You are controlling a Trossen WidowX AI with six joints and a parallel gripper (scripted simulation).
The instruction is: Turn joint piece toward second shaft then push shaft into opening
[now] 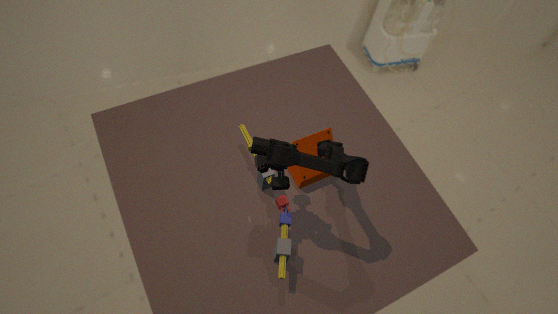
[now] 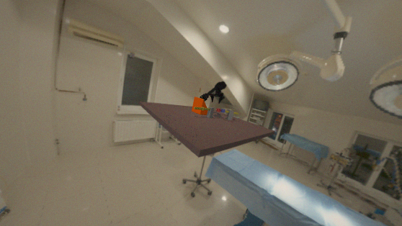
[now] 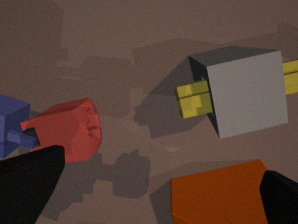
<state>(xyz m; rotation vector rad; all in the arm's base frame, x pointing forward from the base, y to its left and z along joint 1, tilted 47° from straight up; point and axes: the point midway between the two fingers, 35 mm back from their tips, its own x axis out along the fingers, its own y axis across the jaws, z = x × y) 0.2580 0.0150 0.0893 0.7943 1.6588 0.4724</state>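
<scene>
The red square joint piece [image 1: 282, 202] [image 3: 69, 129] sits on a blue hinge part [image 1: 285, 218] [image 3: 9, 121] at the end of the fixed yellow shaft [image 1: 283, 232], which runs through a grey block [image 1: 283, 246]. The second yellow shaft [image 1: 245, 135] [image 3: 194, 99] passes through a second grey block [image 3: 246, 92], partly hidden under the arm in the top view. My gripper [image 1: 276, 181] [image 3: 164, 169] is open and empty. It hangs above the table between the joint piece and the second block, touching neither. The joint piece is apart from the second shaft's tip.
The arm's orange base [image 1: 312, 150] [image 3: 220, 216] [image 2: 198, 106] stands right beside the second block. All of it rests on a brown table top [image 1: 165, 165] [image 2: 202, 133]. A white container [image 1: 400, 35] stands on the floor beyond the table.
</scene>
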